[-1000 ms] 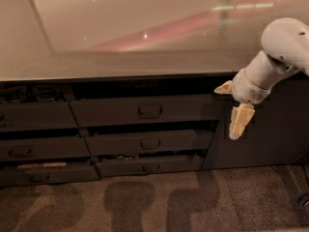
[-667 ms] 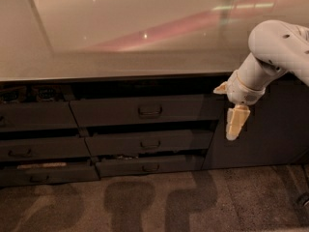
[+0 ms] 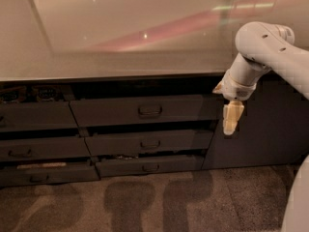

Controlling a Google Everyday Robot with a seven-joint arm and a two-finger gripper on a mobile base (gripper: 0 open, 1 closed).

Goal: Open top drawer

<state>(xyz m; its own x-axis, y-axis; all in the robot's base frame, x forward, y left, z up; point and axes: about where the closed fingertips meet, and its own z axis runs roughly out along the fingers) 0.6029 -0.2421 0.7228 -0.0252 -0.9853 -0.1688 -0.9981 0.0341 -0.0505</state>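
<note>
Edged slightly left since a second ago, the end effector (image 3: 232, 118) hangs pointing down just below the counter (image 3: 120, 47) edge. To its left and roughly level sits the top drawer (image 3: 111, 112), its loop handle (image 3: 150, 111) well apart from the tool. Clenched or released: cannot tell. Risk: the handle is small, so a misjudged approach could strike the drawer face or catch the shallower drawer (image 3: 183, 141) beneath.

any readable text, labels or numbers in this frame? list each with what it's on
No text can be read anywhere.
top drawer: plain front, no label.
pale strip in the bottom-left drawer: too blurred to tell whether it carries print.
pincer, hanging right of the top drawer, below the counter edge: no markings visible.
</note>
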